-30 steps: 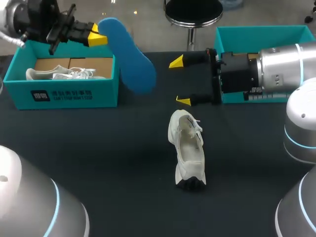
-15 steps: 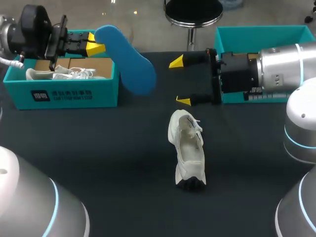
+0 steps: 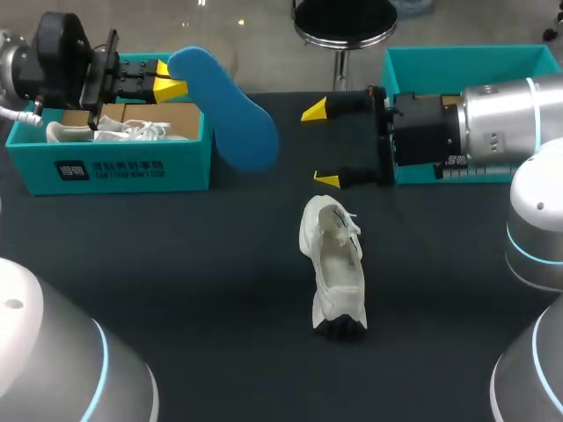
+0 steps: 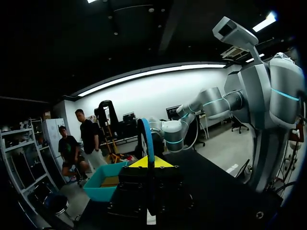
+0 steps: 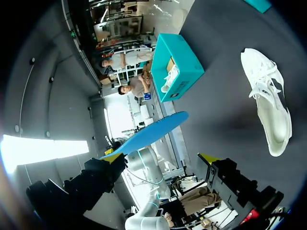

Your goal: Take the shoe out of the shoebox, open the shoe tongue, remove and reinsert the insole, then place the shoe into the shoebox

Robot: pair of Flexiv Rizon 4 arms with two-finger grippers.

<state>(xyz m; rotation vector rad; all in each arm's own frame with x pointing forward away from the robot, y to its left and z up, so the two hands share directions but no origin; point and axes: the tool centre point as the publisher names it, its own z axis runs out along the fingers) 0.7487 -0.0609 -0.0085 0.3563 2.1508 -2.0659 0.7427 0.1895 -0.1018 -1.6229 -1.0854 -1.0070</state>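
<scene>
1. the left gripper is pinched tight on one end of a flat blue foam insole. in the left wrist view its two yellow tips meet, with the insole edge-on between them.
2. the insole slants away from those fingers, out past the right wall of the teal cardboard shoebox. its broad free end is above the black table.
3. the shoebox sits at the table's far left, open at the top. a second white shoe lies inside it on brown card, and the left gripper is above the box's back part.
4. the white lace-up sneaker is out of the box. it lies on the table near the middle, well apart from the shoebox. its laced end points to the far side and its dark-soled end to the near side.
5. the right gripper is spread wide with nothing between its yellow tips. it is level above the table, just behind the sneaker's far end and not touching it.
6. a second open teal box is at the table's far right, partly hidden by the right arm.
7. in the right wrist view the insole is ahead of the spread fingers, and the sneaker lies off to one side of them.
</scene>
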